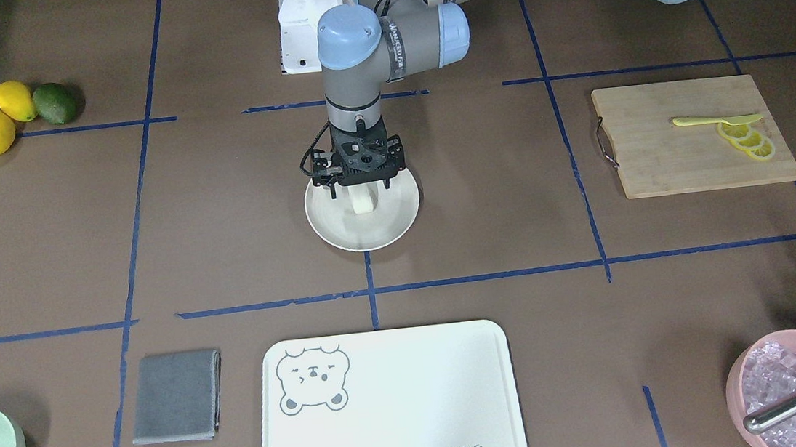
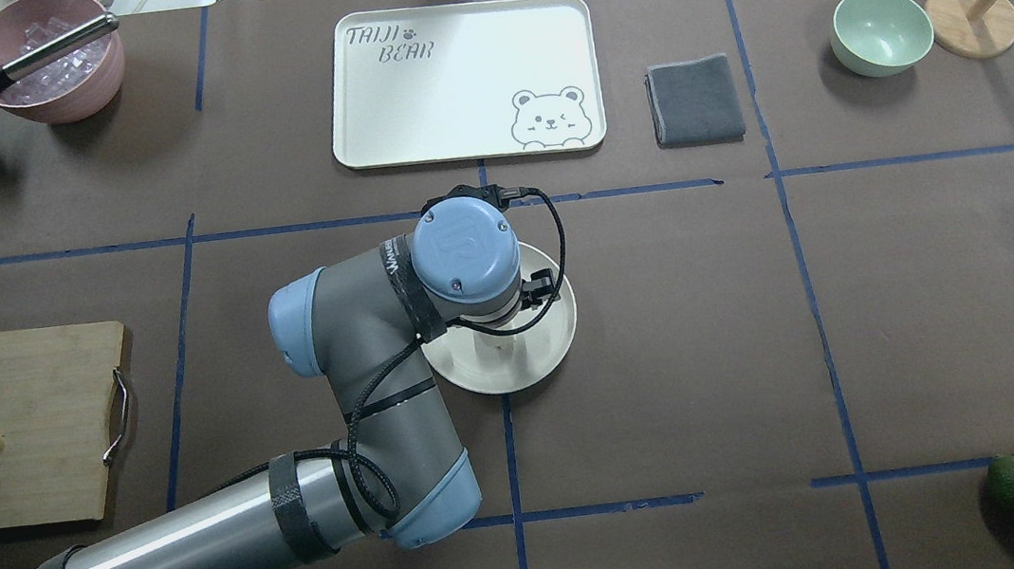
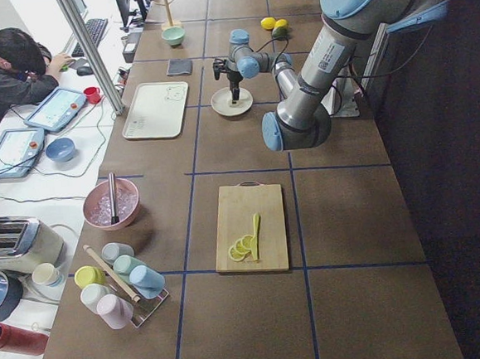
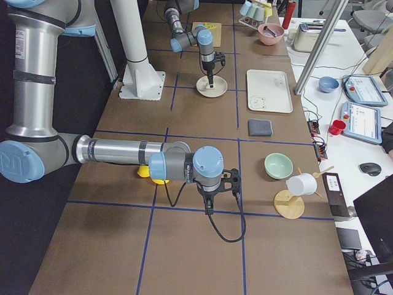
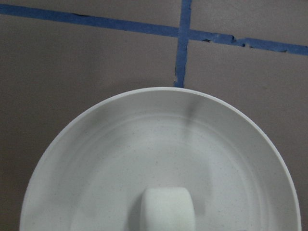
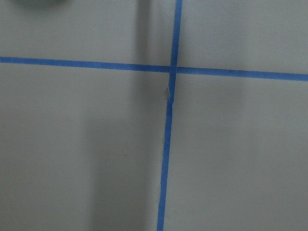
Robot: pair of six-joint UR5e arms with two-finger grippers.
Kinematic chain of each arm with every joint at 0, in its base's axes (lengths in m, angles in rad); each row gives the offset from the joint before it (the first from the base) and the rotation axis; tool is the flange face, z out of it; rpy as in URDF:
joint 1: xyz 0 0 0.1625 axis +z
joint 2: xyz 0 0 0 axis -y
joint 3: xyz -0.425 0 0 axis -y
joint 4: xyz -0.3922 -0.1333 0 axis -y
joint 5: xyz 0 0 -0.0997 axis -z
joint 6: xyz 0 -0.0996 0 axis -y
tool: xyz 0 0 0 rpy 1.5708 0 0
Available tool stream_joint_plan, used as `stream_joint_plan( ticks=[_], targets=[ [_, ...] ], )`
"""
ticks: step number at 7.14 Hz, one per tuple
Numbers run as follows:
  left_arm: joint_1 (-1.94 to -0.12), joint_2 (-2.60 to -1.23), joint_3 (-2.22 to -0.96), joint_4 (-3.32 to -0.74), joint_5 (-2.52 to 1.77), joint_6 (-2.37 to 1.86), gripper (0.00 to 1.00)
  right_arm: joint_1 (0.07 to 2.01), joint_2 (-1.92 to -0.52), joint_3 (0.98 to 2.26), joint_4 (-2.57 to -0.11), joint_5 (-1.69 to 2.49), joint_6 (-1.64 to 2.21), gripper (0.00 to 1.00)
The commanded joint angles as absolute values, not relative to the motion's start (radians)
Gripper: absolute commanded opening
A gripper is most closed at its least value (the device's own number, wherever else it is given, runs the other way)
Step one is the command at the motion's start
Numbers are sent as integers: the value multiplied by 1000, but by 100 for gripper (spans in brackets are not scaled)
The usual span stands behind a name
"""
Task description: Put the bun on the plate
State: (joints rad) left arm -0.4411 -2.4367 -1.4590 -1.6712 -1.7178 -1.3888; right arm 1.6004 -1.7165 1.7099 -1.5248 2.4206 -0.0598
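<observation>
The bun (image 1: 362,200) stands upright on the plate (image 1: 340,233), a little toward the robot's side of its middle, resting on the plate's flat floor. Directly over it hangs the left gripper (image 1: 360,185), pointing straight down. Its two fingers are spread apart, one on either side of the bun's top, and in the front-facing view a gap shows between each finger and the bun, so the jaws stand open and grip nothing. In the left wrist view the bun (image 5: 168,207) sits at the lower middle, with the plate (image 5: 120,144) filling most of the picture and no finger in sight.

The plate lies near the table's middle, beside a crossing of blue tape lines. Past it, on the operators' side, lies the bear-print tray (image 1: 400,398), with a folded grey cloth (image 1: 177,396) just beside it. Toward the robot's left is a wooden cutting board (image 1: 655,162) carrying lemon slices (image 1: 748,139).

The right gripper (image 4: 210,208) hovers over bare table, well apart from the plate; its jaws are wide open.
</observation>
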Motion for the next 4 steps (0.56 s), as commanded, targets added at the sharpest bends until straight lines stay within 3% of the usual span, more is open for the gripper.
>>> stream_joint_plan(
  ticks=[1, 2, 4],
  targets=[
    [-506, -2434, -1546, -1553, -1776, -1336, 99, 1600, -1717, 1707, -1525, 2421, -61, 100],
    [-556, -2398, -1648, -1425, -1839, -1247, 99, 1600, -1717, 1695, -1522, 2421, -64, 100],
    [-685, -2176, -1874, -1339, -1914, -995, 99, 1601, -1678, 1671, -1523, 2419, -67, 100]
  ],
)
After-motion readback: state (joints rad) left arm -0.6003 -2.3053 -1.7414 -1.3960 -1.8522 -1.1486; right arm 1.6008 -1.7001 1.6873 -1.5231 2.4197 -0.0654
